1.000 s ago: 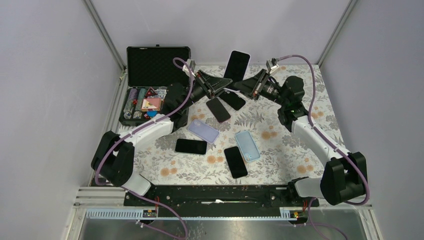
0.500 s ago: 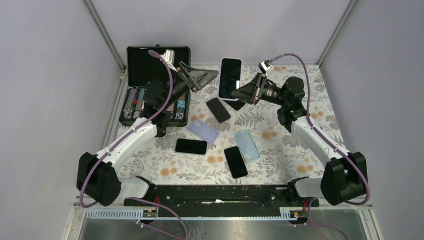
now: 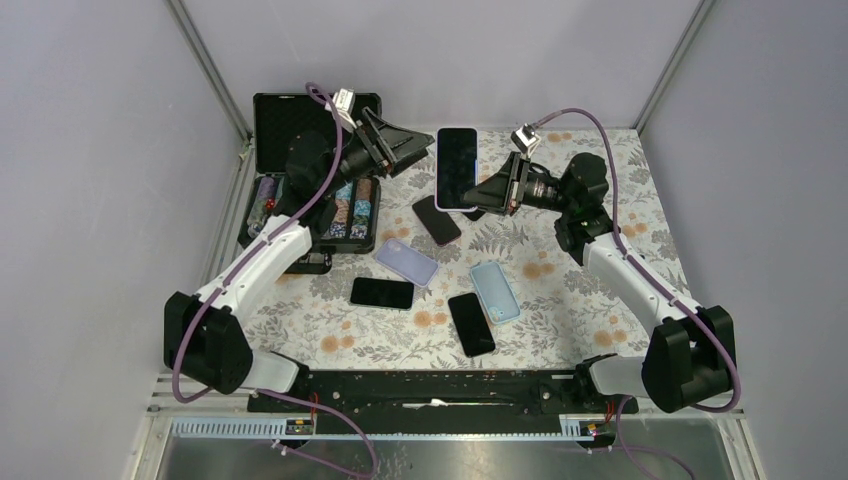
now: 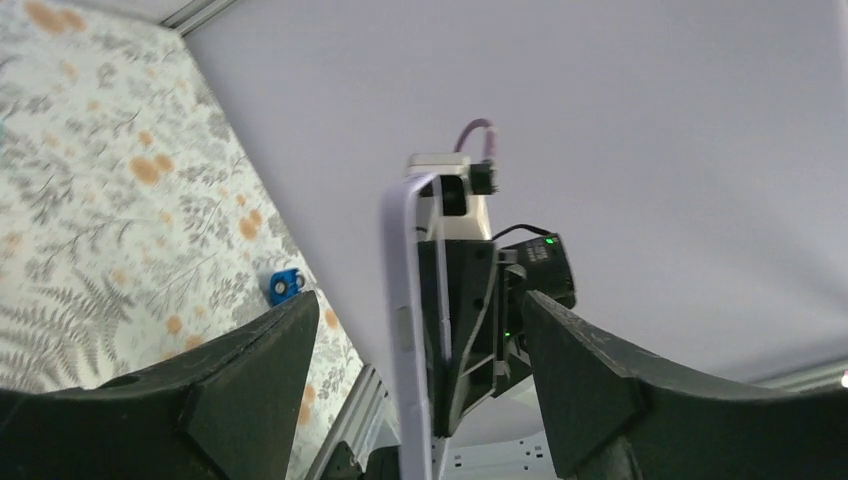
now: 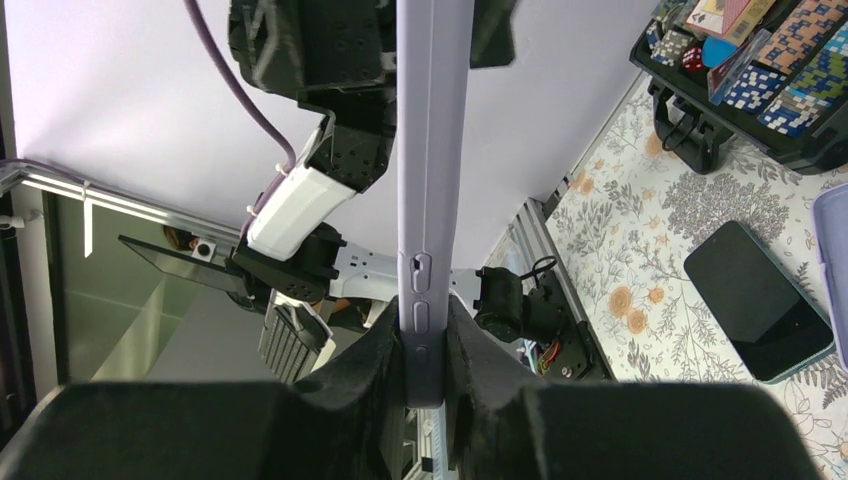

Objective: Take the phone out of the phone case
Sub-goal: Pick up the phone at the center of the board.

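Note:
A phone in a pale lavender phone case (image 3: 457, 168) stands upright in the air over the back of the table, dark screen facing the camera. My right gripper (image 3: 476, 194) is shut on its lower right edge. The right wrist view shows the case's side (image 5: 434, 150) with its buttons pinched between the black pads (image 5: 376, 362). My left gripper (image 3: 420, 150) hangs open just left of the phone. In the left wrist view the case's thin edge (image 4: 405, 330) rises in the gap between the wide-apart fingers (image 4: 255, 385), touching neither.
An open black case (image 3: 300, 120) of chips and cards sits at the back left, under my left arm. On the floral cloth lie a purple case (image 3: 407, 262), a light blue case (image 3: 494, 290) and black phones (image 3: 381, 292), (image 3: 471, 323), (image 3: 437, 219).
My left gripper let go of the phone, opened wide and drew back to the left and up. The right gripper kept the cased phone and swung it upright, a little leftward.

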### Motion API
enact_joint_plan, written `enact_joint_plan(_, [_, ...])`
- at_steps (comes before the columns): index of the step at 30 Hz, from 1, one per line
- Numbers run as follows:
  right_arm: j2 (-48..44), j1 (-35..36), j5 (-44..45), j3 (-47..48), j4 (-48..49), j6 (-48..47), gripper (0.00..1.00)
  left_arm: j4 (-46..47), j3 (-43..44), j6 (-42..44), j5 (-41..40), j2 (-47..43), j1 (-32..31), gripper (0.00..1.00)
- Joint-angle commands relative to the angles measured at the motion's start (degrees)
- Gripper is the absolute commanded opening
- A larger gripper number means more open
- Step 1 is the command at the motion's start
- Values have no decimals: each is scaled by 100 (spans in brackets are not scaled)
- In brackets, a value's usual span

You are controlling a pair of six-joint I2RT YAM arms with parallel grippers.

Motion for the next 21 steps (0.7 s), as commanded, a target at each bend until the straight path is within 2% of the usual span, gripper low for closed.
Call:
enact_joint_plan(1, [-188,19,123,161,253,-274,4,84,-411,-459,-437,-131,85,74])
enact_joint_plan(4, [-129,35,156,195,17,-400,4,1091,-483,-947,-183,95,88,74])
enact_joint_plan(9, [-15,44,50,240,-66,-365,5,1677,-409,-1123,193,346,86,73])
enact_joint_plan(12, [-15,45,114,417,-1009,-931,5,2222,-610,-1370,174,342,86,73])
enact_joint_plan(18, [68,61,-166,450,-783,-778,7,2283,-641,-1402,371,513,79,69])
enact_joint_plan(21, [82,71,-194,434,-604,-696,8,1775,-672,-1205,310,469,78,66])
